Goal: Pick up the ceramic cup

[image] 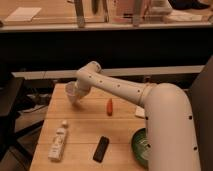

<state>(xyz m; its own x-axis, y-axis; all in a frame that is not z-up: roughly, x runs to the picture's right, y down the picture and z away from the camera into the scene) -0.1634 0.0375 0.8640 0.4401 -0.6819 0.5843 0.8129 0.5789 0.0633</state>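
Dim room, a dark counter band across the back with a lit shelf above it. In front, a light wooden table point(85, 127) of pale planks, seen from above and slightly behind the robot.

White arm point(125, 90) reaches from the big rounded shoulder at 4 o'clock up and across toward 10 o'clock, elbow bent over the table's far-left part. The gripper point(75, 91) sits at the arm's end, at the far-left corner of the table, pointing down and left.

Ceramic cup point(71, 94) — small, pale whitish, handleless — is right at the gripper, at roughly 10 o'clock from the table's centre. It appears tilted, with its open mouth facing up and a little left. Gripper and cup overlap in view; whether the cup touches the table I cannot tell, but the jaws are closed on the cup.

Other items on the table:
- orange carrot-like object point(109, 106), near the centre, upright along the planks, just right of the cup and apart from it.
- white bottle point(59, 142) lying on its side at 8 o'clock, cap toward the far edge.
- black rectangular device point(101, 148) at 6 o'clock, lying flat.
- green bowl point(139, 147) at 4 o'clock — partly hidden behind the arm's shoulder.
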